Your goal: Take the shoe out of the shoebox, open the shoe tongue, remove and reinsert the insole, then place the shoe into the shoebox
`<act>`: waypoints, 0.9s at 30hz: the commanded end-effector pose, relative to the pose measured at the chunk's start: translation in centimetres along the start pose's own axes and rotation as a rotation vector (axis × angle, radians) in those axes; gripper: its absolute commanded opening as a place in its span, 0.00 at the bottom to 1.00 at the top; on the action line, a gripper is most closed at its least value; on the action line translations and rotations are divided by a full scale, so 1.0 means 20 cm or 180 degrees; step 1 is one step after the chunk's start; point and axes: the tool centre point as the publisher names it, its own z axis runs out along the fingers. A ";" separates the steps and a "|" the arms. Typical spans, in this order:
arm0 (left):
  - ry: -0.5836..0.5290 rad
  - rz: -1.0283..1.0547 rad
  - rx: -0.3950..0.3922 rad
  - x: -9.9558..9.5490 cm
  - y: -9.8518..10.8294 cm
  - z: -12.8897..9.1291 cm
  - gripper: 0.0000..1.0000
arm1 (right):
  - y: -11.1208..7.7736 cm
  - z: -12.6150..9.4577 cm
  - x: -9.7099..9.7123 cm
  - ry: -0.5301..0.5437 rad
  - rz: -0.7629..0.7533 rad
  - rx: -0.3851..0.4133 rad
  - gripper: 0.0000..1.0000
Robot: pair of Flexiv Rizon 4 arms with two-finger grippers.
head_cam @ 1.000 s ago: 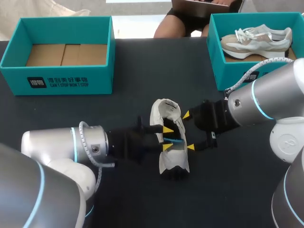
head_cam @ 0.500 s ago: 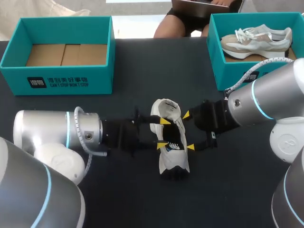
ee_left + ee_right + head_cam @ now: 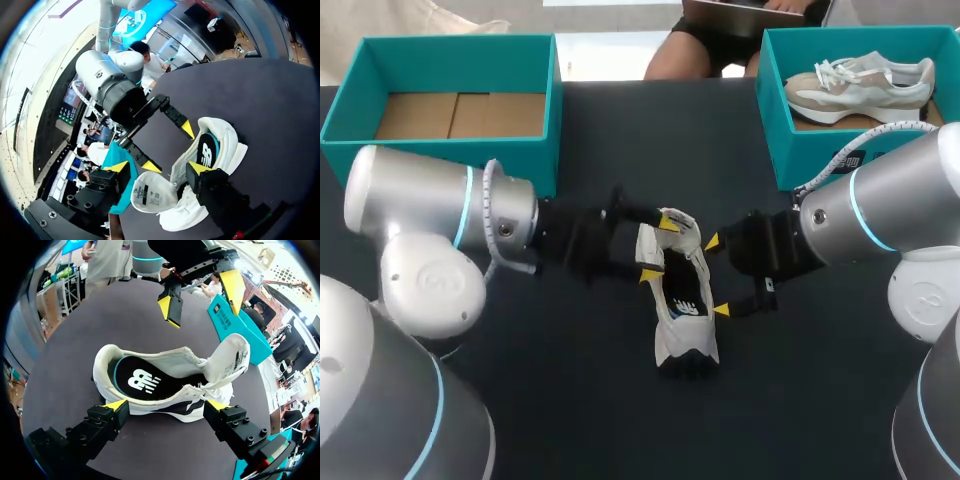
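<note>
Currently the shoe point(image 3: 680, 300) lies at table point(image 3: 570, 400) centre, long axis 12-to-6, raised tongue point(image 3: 230, 357) at the 12 end, insole point(image 3: 142, 377) seated; left gripper point(image 3: 658, 248) above the tongue, right gripper point(image 3: 717, 277) at its 3, both spread wide and empty, so either could likely take it.

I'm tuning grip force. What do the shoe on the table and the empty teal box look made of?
The shoe looks like soft white fabric, matte; its tongue folds back limply. Its insole is likely matte black foam or cloth. The empty box looks like cardboard: brown flaps inside, smooth teal walls outside.
</note>
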 end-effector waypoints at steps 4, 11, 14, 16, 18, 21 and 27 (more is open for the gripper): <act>0.1532 0.0029 0.0021 -0.12 0.01 -0.02 1.00 | -0.03 -0.07 0.01 0.0067 0.0036 0.0068 1.00; 0.1532 0.0029 0.0021 -0.12 0.01 -0.02 1.00 | -0.10 -0.31 -0.03 0.0095 0.0128 0.0316 1.00; 0.1532 0.0029 0.0021 -0.12 0.01 -0.02 1.00 | -0.12 -0.43 -0.06 0.0064 0.0183 0.0393 1.00; 0.1532 0.0029 0.0021 -0.12 0.01 -0.02 1.00 | -0.13 -0.53 -0.08 0.0034 0.0197 0.0434 1.00; 0.1532 0.0029 0.0021 -0.12 0.01 -0.02 1.00 | -0.13 -0.61 -0.11 0.0082 0.0160 0.0504 1.00; 0.1532 0.0029 0.0021 -0.12 0.01 -0.02 1.00 | -0.15 -0.70 -0.14 0.0187 0.0167 0.0537 1.00; 0.1532 0.0029 0.0021 -0.12 0.01 -0.02 1.00 | -0.18 -0.83 -0.18 0.0310 0.0165 0.0533 1.00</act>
